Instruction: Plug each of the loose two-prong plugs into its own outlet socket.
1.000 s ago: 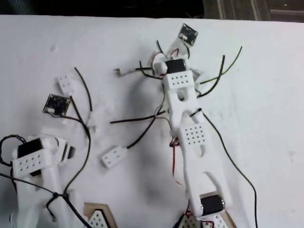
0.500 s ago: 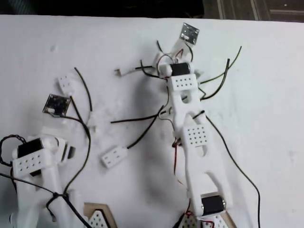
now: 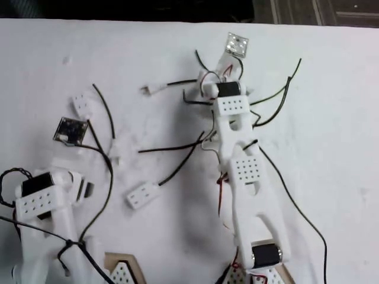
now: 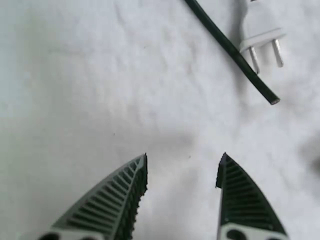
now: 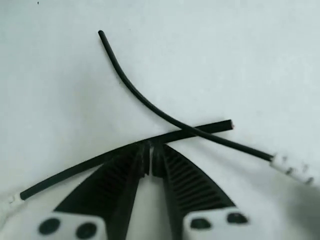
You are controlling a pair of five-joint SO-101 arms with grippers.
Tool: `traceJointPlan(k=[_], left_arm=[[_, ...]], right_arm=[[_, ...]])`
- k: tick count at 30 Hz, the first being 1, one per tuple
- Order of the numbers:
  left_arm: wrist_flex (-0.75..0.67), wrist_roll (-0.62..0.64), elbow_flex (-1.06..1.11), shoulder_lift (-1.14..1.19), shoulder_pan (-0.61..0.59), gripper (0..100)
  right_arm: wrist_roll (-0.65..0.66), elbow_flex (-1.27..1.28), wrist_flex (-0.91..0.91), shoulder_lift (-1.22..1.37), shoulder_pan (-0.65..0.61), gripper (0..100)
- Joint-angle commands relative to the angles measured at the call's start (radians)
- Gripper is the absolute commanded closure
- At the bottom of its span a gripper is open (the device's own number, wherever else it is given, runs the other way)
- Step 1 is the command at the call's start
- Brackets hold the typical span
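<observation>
Where the right end effector (image 5: 150,145) comes down to the white worktop (image 5: 225,45), its ribbed tips are nearly closed with nothing between them, and a black cord (image 5: 85,167) runs crosswise just past them. That cord's white plug (image 3: 148,90) lies flat well off to the side of this end effector, toward the left arm. A second cord (image 5: 145,102) crosses the first one just ahead of the tips and curves away. Its white end piece (image 5: 292,167) lies near, off to one side.

The left end effector (image 4: 182,156) is spread wide with nothing between its tips, hovering over the worktop. Ahead of it and to one side lies a loose two-prong plug (image 4: 260,30), prongs pointing back toward the tips, with the cut end of a third cord (image 4: 230,52) just beside the prongs.

From above, a white socket block (image 3: 142,194) on a dark lead lies between the two arms, apart from both end effectors. A smaller socket block (image 3: 83,105) lies beyond the left one. Any print on them is too small to read.
</observation>
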Motion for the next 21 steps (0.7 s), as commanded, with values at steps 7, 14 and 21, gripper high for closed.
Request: traceJointPlan(k=[7, 14, 21], left_arm=[[-0.015, 0.008, 0.000, -0.027, -0.008, 77], [-0.015, 0.008, 0.000, -0.027, -0.008, 77], [-0.015, 0.008, 0.000, -0.027, -0.008, 77]], right_arm=[[0.133, -0.029, 0.137, -0.148, -0.016, 98.1], [0.227, -0.020, -0.076, -0.154, 0.001, 98.1], [0.460, -0.018, -0.325, -0.002, -0.008, 98.1]])
